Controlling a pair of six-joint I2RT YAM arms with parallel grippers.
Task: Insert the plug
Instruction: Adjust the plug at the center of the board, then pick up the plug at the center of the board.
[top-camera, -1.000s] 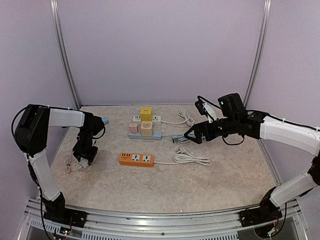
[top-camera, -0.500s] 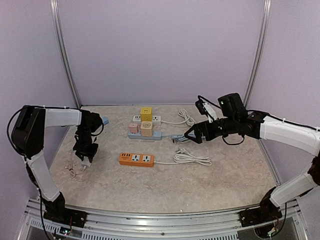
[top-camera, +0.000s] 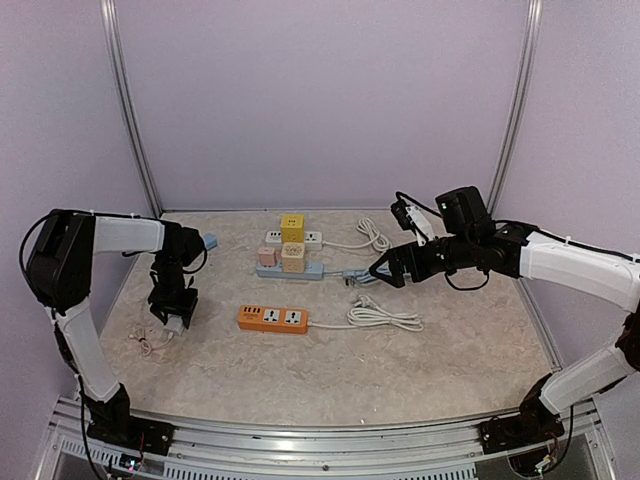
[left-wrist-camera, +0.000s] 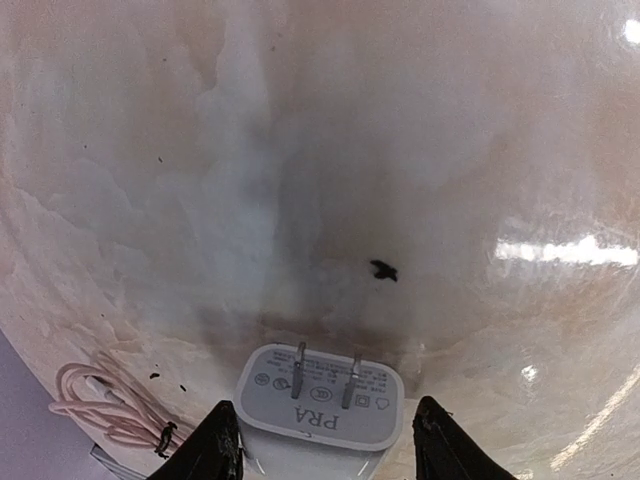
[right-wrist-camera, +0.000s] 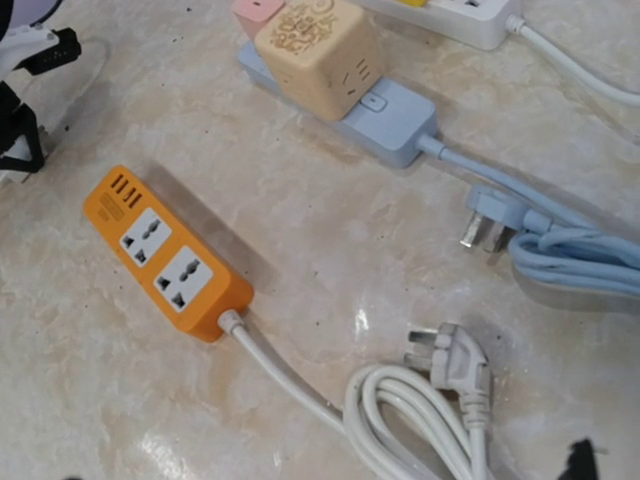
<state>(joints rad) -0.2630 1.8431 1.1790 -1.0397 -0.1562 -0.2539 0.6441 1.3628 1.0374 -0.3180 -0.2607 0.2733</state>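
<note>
My left gripper (top-camera: 170, 318) is closing on a white charger plug (left-wrist-camera: 320, 400), which sits between its fingers (left-wrist-camera: 222, 448) with two prongs pointing down at the marble table. Its thin pink cable (left-wrist-camera: 100, 405) trails at the lower left. The orange power strip (top-camera: 272, 318) lies to the right of that gripper; it also shows in the right wrist view (right-wrist-camera: 165, 255) with two free sockets. My right gripper (top-camera: 382, 270) hovers open and empty above the cords at centre right.
A blue power strip (top-camera: 290, 268) carrying beige and pink cube adapters lies behind the orange one. A white strip (top-camera: 293, 238) with a yellow cube is farther back. The orange strip's coiled white cord and plug (right-wrist-camera: 450, 365) and a blue cord's plug (right-wrist-camera: 490, 215) lie at the right.
My left gripper has shifted slightly with the white plug, and the pink cable has trailed along under it. The right arm has not moved.
</note>
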